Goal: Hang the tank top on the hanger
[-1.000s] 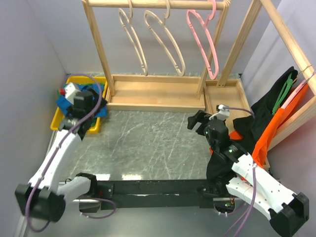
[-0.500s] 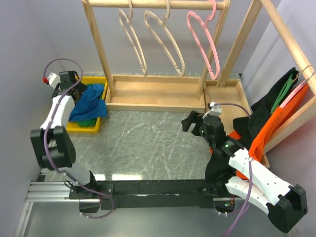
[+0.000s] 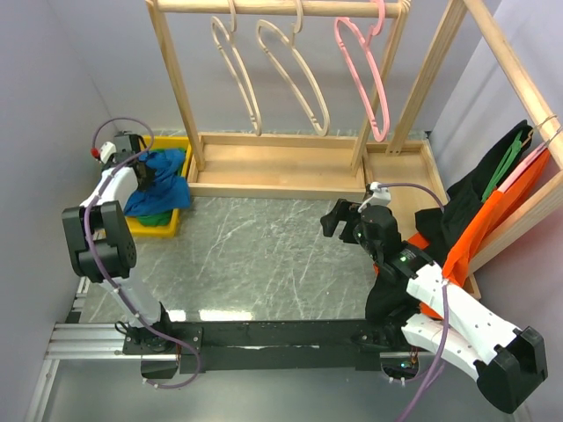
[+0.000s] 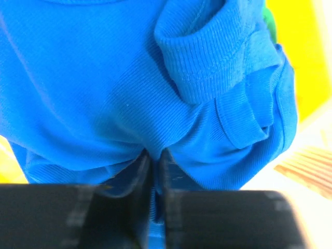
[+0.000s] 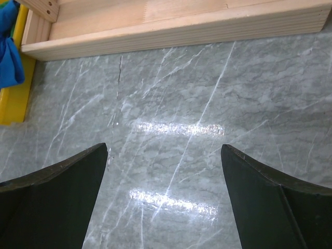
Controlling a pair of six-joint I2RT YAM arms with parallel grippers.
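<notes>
The royal-blue tank top (image 3: 169,186) lies bunched in a yellow bin (image 3: 155,231) at the table's left edge. In the left wrist view the tank top (image 4: 129,88) fills the frame. My left gripper (image 4: 154,162) (image 3: 147,172) is shut on a fold of it, the two fingers almost touching with fabric pinched between them. Two pale beige hangers (image 3: 239,75) (image 3: 296,77) hang on the wooden rack's rail at the back. My right gripper (image 3: 339,220) (image 5: 165,155) stands open over the bare marble table, holding nothing.
A pink hanger (image 3: 366,81) hangs to the right of the beige ones. The rack's wooden base (image 5: 171,26) runs along the back of the table. Green fabric (image 3: 155,216) shows under the tank top. Black and orange garments (image 3: 493,207) hang on a second rack at the right.
The left arm swung out to the bin's far-left side and its gripper went from open to shut on the tank top. The right gripper drifted slightly left.
</notes>
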